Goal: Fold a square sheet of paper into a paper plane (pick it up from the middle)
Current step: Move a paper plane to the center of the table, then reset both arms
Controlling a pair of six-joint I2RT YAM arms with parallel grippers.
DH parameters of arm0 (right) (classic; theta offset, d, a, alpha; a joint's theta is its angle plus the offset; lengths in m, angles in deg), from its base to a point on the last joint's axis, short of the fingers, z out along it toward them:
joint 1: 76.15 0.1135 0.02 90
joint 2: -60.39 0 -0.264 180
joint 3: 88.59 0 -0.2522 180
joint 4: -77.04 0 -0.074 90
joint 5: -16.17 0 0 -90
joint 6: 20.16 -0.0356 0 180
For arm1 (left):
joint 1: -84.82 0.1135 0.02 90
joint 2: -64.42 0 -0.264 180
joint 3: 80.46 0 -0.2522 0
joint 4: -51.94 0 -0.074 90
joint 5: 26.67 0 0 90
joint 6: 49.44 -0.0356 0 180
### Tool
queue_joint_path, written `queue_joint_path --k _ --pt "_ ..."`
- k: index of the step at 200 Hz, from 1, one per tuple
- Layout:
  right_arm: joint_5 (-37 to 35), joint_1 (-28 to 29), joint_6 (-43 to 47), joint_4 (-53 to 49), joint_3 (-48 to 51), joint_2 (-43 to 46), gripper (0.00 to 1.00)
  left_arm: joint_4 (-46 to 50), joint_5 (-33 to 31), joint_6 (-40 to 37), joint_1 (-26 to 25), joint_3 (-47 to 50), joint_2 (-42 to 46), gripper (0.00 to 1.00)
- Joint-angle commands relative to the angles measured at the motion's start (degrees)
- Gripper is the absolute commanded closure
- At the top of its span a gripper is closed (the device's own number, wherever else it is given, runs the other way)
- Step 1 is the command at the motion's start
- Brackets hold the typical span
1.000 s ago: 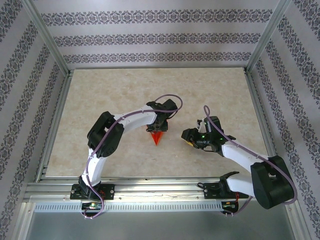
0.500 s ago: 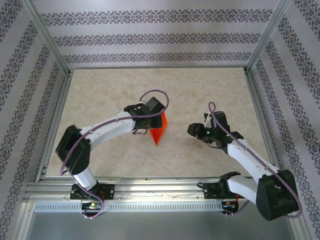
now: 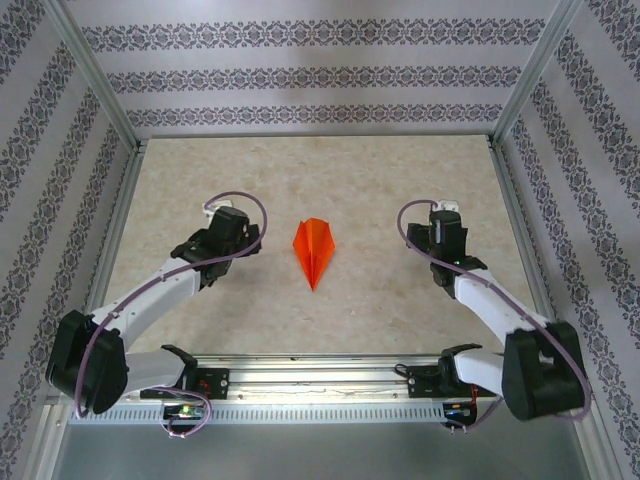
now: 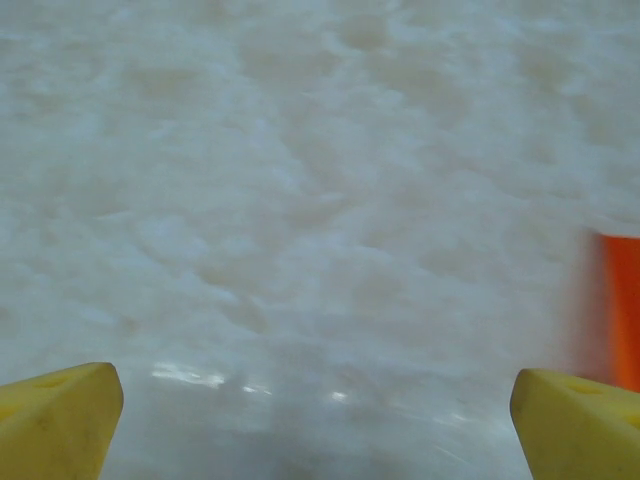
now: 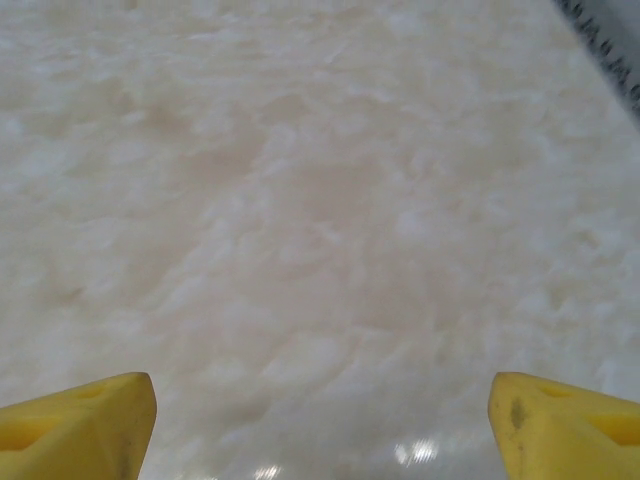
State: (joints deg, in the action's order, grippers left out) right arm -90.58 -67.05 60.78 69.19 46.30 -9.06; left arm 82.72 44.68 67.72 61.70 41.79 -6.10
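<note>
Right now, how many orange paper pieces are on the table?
1. The paper plane lies at the centre of the table, nose pointing at the near edge. Nothing looks hidden.

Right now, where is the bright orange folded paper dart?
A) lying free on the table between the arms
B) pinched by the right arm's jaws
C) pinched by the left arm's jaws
A: the bright orange folded paper dart lies alone on the beige table.
</note>
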Motion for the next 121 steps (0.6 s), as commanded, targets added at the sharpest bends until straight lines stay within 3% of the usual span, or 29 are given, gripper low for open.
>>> queue_joint_path --k 1,11,34,50,69,99,111,121 --pt "-5.6 -2.2 8.6 17.3 1.8 -8.8 0.13 -8.2 0.8 -7.5 5.4 3.2 0.3 0.00" --pt "-4.4 -2.5 9.3 14.2 -1.3 -10.9 0.13 -9.8 2.8 -8.9 7.6 3.9 -0.3 0.00" --pt "4.3 -4.2 10.4 22.3 -1.7 -14.6 0.12 -13.2 -0.2 -12.5 10.4 5.4 -1.9 0.00" --pt "13.5 -6.4 9.1 24.7 -2.1 -16.9 0.13 -14.6 2.0 -14.1 12.8 5.1 -2.9 0.00" --pt "17.6 -7.2 9.6 27.6 0.1 -15.7 0.13 -19.8 2.5 -18.6 13.7 5.3 -4.6 0.00" --pt "20.2 -8.4 9.1 40.6 7.6 -15.4 0.11 -35.9 3.2 -27.8 13.9 10.0 -8.2 0.00" --pt "18.2 -8.4 7.4 55.5 11.3 -19.6 0.07 -43.4 4.1 -29.8 14.1 12.5 -10.6 0.00" --pt "16.8 -8.4 7.7 51.5 13.0 -17.4 0.04 -49.9 5.5 -30.8 14.4 14.4 -12.7 0.01"
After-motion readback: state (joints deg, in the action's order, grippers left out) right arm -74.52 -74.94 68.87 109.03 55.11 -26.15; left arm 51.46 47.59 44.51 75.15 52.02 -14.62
